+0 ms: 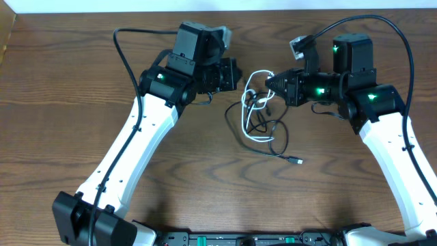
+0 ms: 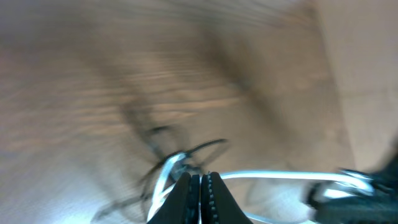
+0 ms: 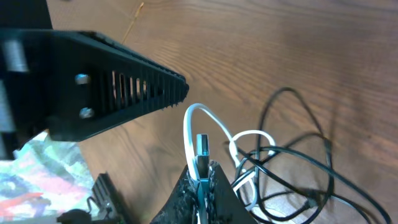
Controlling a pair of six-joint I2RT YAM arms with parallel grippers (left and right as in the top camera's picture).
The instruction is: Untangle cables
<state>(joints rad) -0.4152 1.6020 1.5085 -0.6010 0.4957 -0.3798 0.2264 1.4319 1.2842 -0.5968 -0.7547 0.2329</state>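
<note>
The white cable point(image 1: 250, 130) and the black cable point(image 1: 278, 140) lie tangled in one heap at the table's middle. The black cable's small plug point(image 1: 295, 161) trails to the front right. My right gripper point(image 1: 268, 83) is at the heap's far right side; in the right wrist view it point(image 3: 203, 173) is shut on the white cable's metal plug point(image 3: 202, 148), with a white loop point(image 3: 188, 124) rising beside it and the black cable point(image 3: 298, 158) to the right. My left gripper point(image 1: 238, 74) is just left of the heap; its blurred wrist view shows its jaws point(image 2: 200, 179) shut, with the white cable point(image 2: 280, 176) behind them.
The wooden table point(image 1: 205, 178) fills the view. The left gripper's ridged finger point(image 3: 124, 93) hangs close to the left of the right gripper. A crumpled patterned thing point(image 3: 37, 174) lies at the right wrist view's left edge. Thick black arm cables point(image 1: 126, 55) arc over both arms.
</note>
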